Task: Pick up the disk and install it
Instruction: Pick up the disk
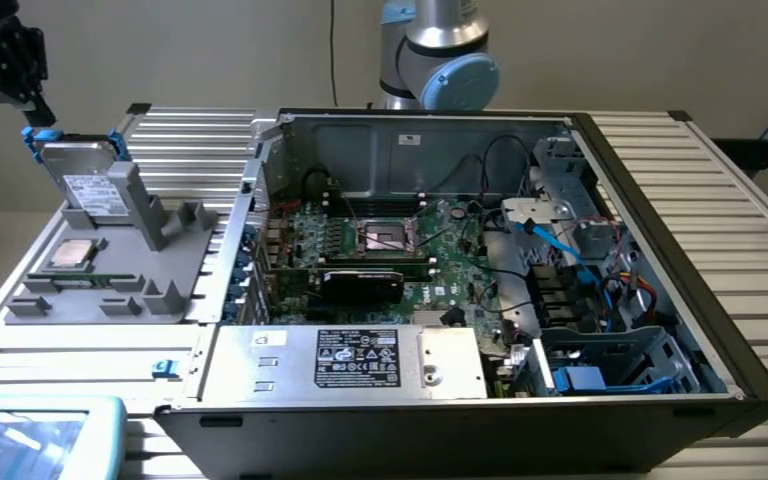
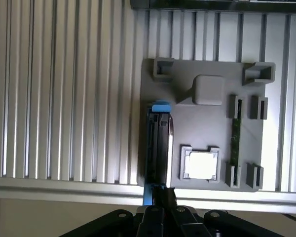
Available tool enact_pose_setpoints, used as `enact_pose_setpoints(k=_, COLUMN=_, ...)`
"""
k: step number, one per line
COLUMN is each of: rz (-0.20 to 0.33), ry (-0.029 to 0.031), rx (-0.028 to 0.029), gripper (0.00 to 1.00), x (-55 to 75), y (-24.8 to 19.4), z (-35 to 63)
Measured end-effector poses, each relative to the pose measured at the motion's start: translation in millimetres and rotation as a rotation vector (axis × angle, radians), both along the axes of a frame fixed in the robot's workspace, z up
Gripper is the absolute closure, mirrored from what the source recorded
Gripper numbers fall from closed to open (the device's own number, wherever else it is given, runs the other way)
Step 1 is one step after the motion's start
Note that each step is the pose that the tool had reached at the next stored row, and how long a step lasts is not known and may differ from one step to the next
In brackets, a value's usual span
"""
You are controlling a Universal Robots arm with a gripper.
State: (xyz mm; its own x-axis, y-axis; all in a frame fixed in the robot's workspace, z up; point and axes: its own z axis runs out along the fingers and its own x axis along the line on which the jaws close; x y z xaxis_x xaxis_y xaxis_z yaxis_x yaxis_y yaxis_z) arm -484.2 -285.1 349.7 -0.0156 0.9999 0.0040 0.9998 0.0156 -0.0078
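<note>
The disk (image 1: pixel 91 185) stands on edge in the grey holder (image 1: pixel 157 290) at the exterior view's left, with its white label and blue carrier showing. My gripper (image 1: pixel 40 118) comes down from the upper left and is shut, empty, above the carrier's upper blue end tab. In the wrist view I look along the disk (image 2: pixel 158 148) edge-on. Its far blue tab points toward the holder's post, and my gripper (image 2: pixel 158 196) is empty above the near blue end. The disk still rests in its slot.
The grey holder (image 2: pixel 207 118) also carries a square silver processor chip (image 1: pixel 75 255) (image 2: pixel 201 165) and a memory stick (image 1: pixel 84 280) (image 2: pixel 235 133). An open computer case (image 1: pixel 651 150) fills the middle, with a drive cage (image 1: pixel 611 365) and a silver box (image 1: pixel 344 360). A tablet (image 1: pixel 24 435) lies at the near left.
</note>
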Motion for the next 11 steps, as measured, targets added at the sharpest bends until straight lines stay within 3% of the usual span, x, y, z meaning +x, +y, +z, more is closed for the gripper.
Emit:
enact_pose_setpoints(k=8, rz=-0.007, ry=0.0000, rx=-0.0006, gripper=0.89, x=0.0, y=0.1, z=0.0)
enact_pose_setpoints(k=10, rz=-0.007, ry=0.0001, rx=-0.0007, gripper=0.88, x=0.0, y=0.1, z=0.0)
enact_pose_setpoints(k=11, rz=-0.007, ry=0.0001, rx=-0.0006, gripper=0.82, x=0.0, y=0.1, z=0.0)
